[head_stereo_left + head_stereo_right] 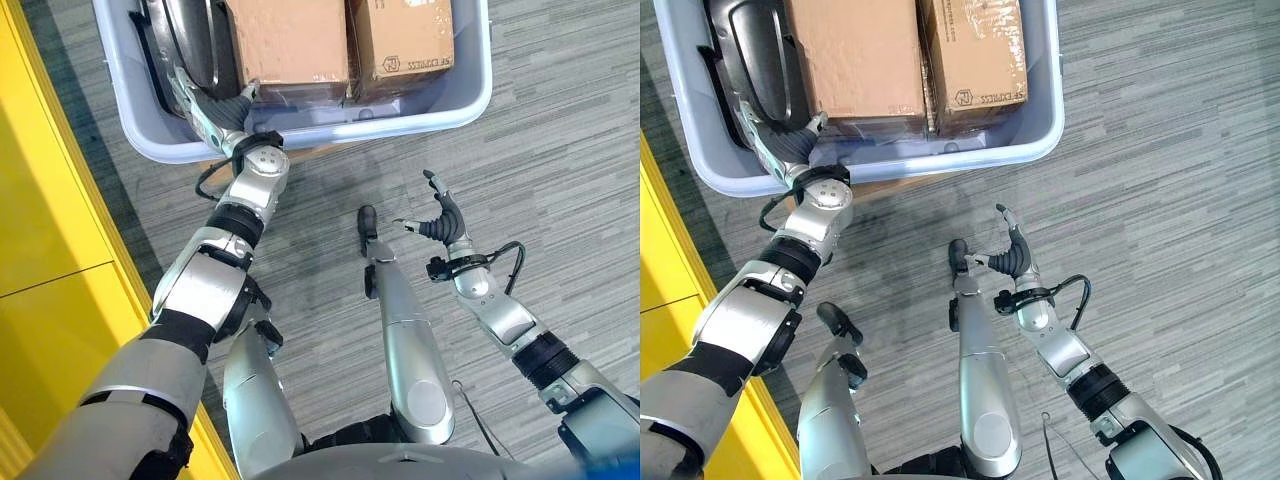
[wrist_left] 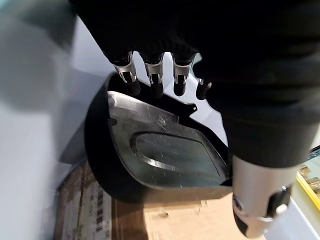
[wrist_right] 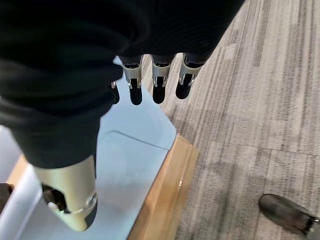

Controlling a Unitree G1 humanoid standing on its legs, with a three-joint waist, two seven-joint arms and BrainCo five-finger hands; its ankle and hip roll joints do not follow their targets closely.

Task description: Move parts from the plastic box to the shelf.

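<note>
Pale-grey plastic box [image 1: 455, 110]: two brown cardboard cartons [image 1: 290, 40] inside; glossy black moulded part [image 2: 150, 155] in its nine-o'clock corner. Left hand [image 1: 205, 115], fingers straight over the near rim, nothing gripped; part just beyond its fingertips. Risk: smooth shell sliding from a shallow grasp. Right hand [image 1: 440, 215] open, idle.

The plastic box [image 1: 300, 130] runs off the top edge, so its far side cannot be seen. Inside the box, the black part [image 1: 765, 55] and two cardboard boxes [image 1: 290, 40] are cut off too (only their near ends show). The left hand [image 1: 215, 115] reaches over the box's near rim, and whether its fingertips touch the black part cannot be told.
</note>
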